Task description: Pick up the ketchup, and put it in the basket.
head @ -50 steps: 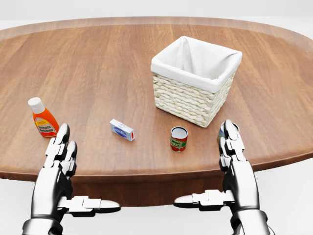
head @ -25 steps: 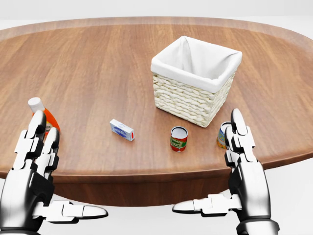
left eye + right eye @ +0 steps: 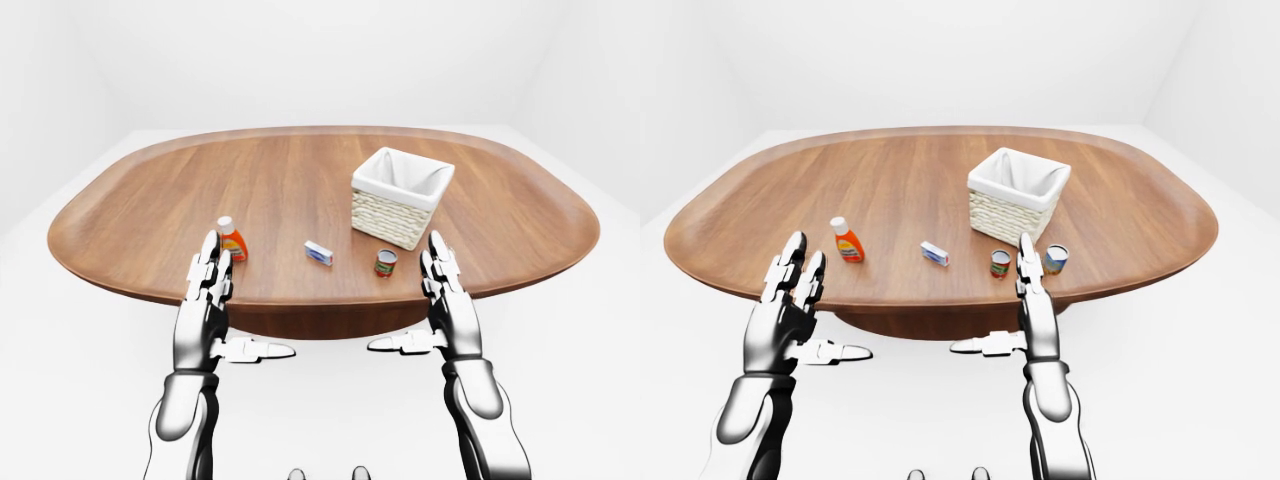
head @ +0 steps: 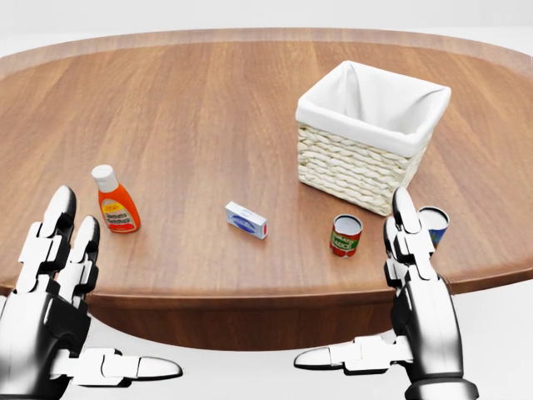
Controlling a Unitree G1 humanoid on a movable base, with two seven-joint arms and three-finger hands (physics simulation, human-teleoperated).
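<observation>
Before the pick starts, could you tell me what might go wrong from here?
The ketchup stands upright and narrow; the open left hand could tip it when closing in. The small box and red can lie between bottle and basket, so a low carry might knock them.

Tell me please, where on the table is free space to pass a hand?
The table is bare all along the top of the head view, and between the ketchup and the small box. It is crowded below the basket, where the red can and blue can stand.
</observation>
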